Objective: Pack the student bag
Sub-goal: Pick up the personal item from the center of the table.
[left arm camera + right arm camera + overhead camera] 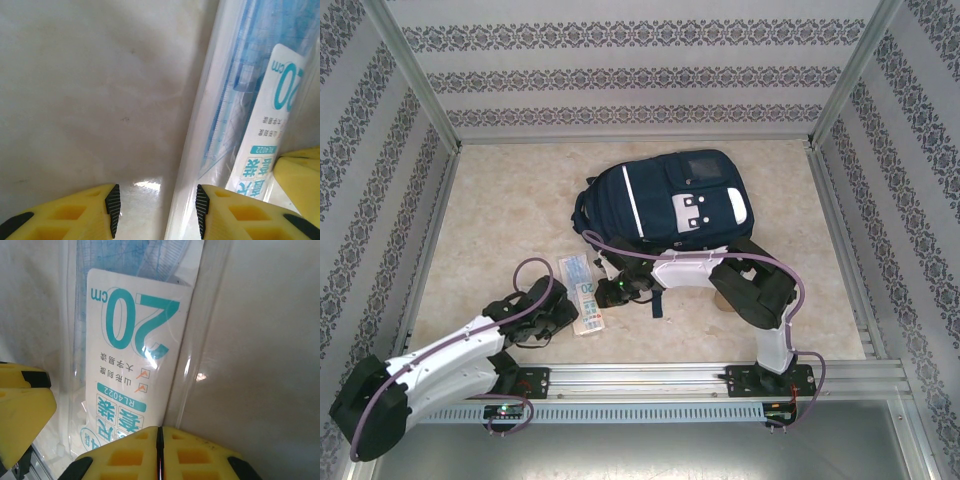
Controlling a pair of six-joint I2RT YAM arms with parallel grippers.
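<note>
From above, one navy-blue fabric backpack lay just beyond one clear-sleeved plastic ruler packet, with the left gripper and right gripper flanking that packet; the left wrist view showed left jaws parted over the packet's edge, and the right wrist view showed right jaws clenched at that edge, pinching it or not I could not tell.

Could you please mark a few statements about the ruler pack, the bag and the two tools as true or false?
1. The ruler pack lies on the table, outside the student bag. True.
2. The left tool is shut. False: its jaws stand apart.
3. The right tool has its jaws closed together at the pack's edge. True.
4. The pack's label reads 30 cm. False: it reads 20 cm.
</note>
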